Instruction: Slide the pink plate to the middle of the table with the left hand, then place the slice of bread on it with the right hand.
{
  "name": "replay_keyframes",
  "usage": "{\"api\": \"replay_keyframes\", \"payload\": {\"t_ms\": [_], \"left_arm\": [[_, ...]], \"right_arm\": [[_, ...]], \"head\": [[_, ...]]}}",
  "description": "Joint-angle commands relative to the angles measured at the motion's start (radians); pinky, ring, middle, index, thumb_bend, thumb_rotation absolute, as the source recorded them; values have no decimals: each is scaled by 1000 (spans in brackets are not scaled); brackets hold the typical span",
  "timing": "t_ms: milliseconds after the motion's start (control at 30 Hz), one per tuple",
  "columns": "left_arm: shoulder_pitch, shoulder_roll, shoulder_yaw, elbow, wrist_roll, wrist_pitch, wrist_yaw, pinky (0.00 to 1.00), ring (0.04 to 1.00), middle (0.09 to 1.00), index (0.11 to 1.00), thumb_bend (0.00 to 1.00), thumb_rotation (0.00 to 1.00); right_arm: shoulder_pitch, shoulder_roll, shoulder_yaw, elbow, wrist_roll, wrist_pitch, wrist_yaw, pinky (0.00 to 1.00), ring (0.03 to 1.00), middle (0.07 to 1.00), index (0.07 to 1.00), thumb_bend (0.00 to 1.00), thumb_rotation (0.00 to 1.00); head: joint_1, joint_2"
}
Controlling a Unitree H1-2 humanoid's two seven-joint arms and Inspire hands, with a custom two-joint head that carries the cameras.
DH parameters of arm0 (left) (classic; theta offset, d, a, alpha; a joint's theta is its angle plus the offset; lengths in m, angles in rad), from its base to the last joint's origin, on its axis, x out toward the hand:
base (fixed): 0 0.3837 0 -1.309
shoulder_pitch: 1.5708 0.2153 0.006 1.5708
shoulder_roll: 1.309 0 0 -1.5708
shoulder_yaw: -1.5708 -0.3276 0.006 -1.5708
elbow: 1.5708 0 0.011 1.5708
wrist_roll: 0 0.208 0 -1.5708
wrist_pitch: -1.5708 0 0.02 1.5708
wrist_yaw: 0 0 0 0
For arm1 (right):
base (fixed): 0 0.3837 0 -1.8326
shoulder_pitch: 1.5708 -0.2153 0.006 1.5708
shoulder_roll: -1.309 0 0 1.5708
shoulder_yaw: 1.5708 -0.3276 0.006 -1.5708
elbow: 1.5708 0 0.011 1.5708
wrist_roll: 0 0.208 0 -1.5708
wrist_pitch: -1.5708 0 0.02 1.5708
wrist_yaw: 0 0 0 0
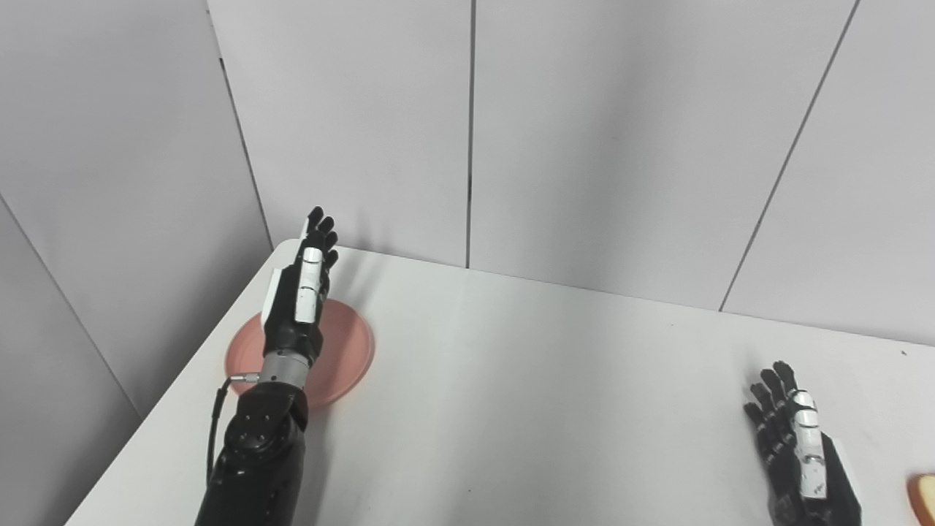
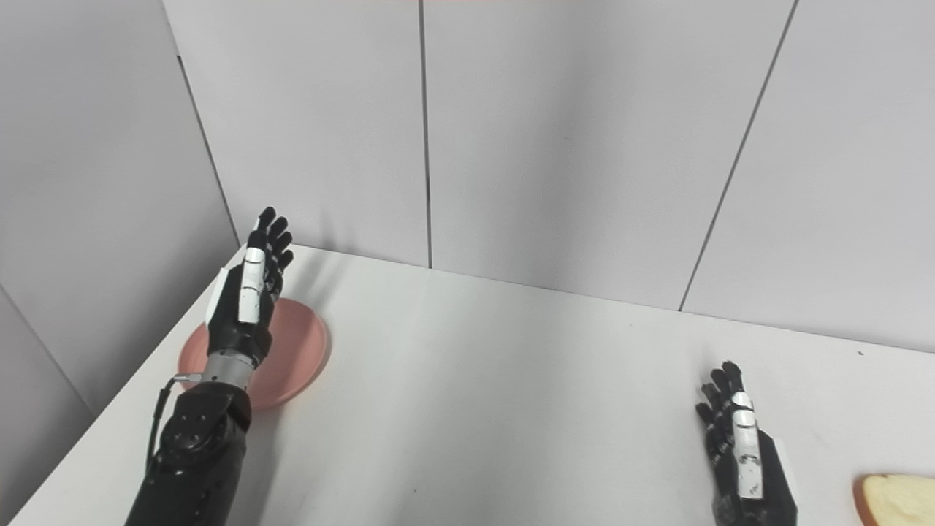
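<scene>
Hovering over the pink plate (image 1: pixel 343 351) at the desk's (image 1: pixel 511 409) far-left corner, the left hand (image 1: pixel 303 292) is held open, fingers extended. Contact perhaps is not yet made. Being stiff and smooth, the plate is best pushed by its rim. Well right of the plate, the right hand (image 2: pixel 741 446) is held open beside the soft bread (image 2: pixel 895 500).

The pink plate (image 1: pixel 347 351) — round, shallow, a dull salmon colour — lies flat near the table's far left corner, close to the left edge, its middle partly hidden. The slice of bread (image 2: pixel 895 499) lies flat at the near right — pale crumb, orange-brown crust — cut off by the picture's edge, well apart from the plate.
</scene>
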Motion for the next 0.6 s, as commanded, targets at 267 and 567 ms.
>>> {"api": "replay_keyframes", "payload": {"t_ms": [267, 567], "left_arm": [[-2, 105, 47, 0, -56, 11, -28, 1000, 988, 1000, 973, 795, 1000], [28, 174, 67, 21, -63, 65, -54, 1000, 992, 996, 981, 775, 1000]], "right_arm": [[-13, -17, -10, -79, 14, 20, 5, 1000, 1000, 1000, 1000, 592, 978], [-11, -20, -12, -98, 28, 36, 10, 1000, 1000, 1000, 1000, 620, 949]], "head": [[27, 14], [45, 19]]}}
